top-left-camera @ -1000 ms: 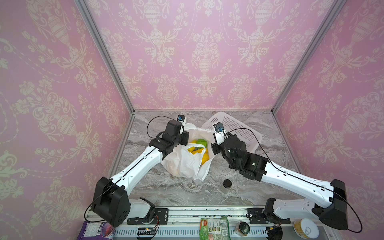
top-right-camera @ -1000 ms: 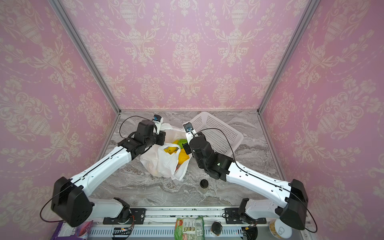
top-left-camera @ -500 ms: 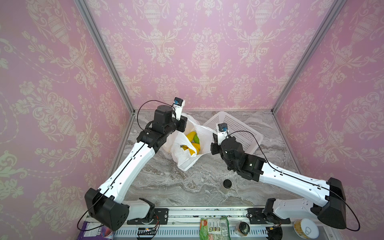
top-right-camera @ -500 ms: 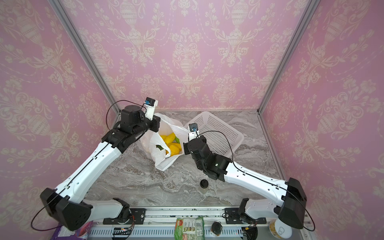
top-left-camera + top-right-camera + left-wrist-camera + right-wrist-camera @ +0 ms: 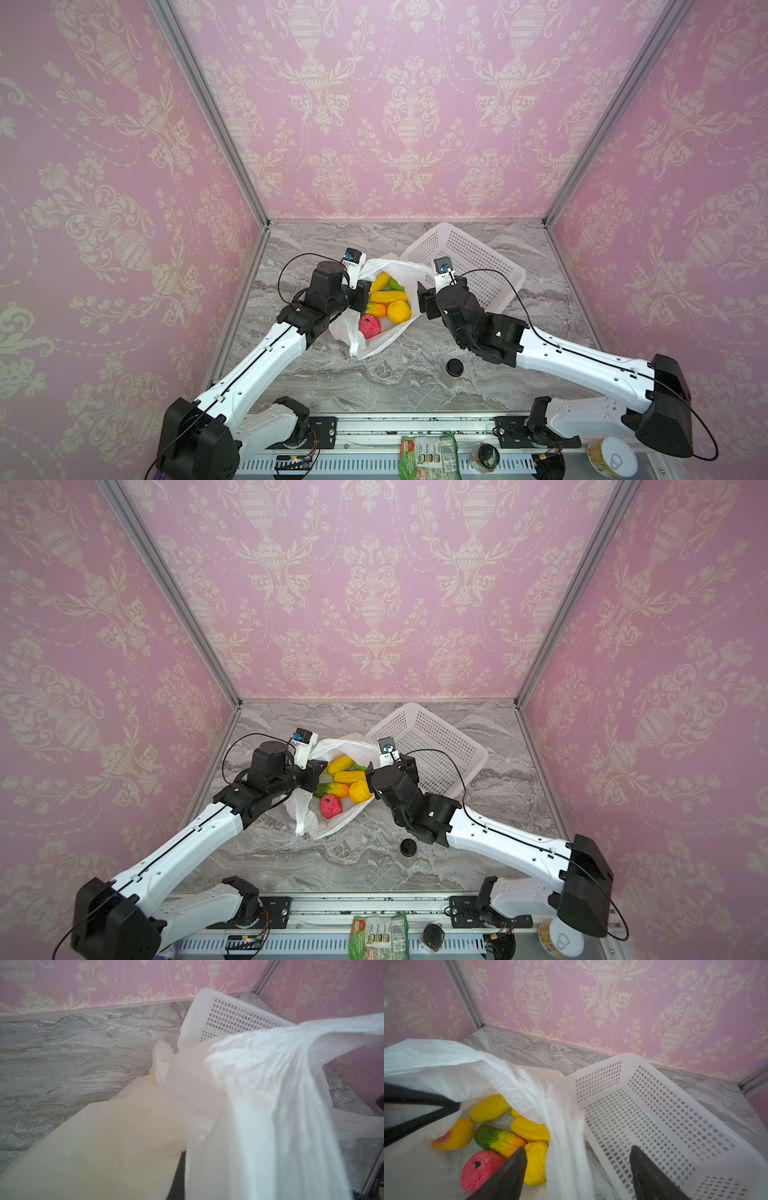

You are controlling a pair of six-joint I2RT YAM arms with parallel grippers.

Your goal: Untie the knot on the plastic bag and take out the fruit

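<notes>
The white plastic bag [image 5: 376, 345] [image 5: 309, 816] lies on the marble table with its mouth gaping; the knot is not in view. Inside lies the fruit [image 5: 390, 297] [image 5: 349, 777] [image 5: 498, 1139]: several yellow pieces, a green-orange one and a pink-red round one [image 5: 369, 326] [image 5: 479, 1169]. My left gripper [image 5: 362, 297] [image 5: 318, 775] is shut on the bag's left edge; bag film [image 5: 249, 1105] hides its jaws in the left wrist view. At the bag's right edge my right gripper [image 5: 420, 297] [image 5: 370, 777] [image 5: 577, 1148] stands open, a loose blurred fold of the bag hanging between its fingers.
A white perforated basket [image 5: 478, 266] [image 5: 436, 737] [image 5: 228, 1016] [image 5: 654, 1115] stands just behind and right of the bag, touching it. A small black-lidded jar [image 5: 454, 368] [image 5: 408, 848] stands in front of the right arm. Pink walls close in three sides.
My left gripper lifted the bag's edge, then came back down with it. The right gripper opened and let go of the other edge. The bag's mouth now gapes wide.
</notes>
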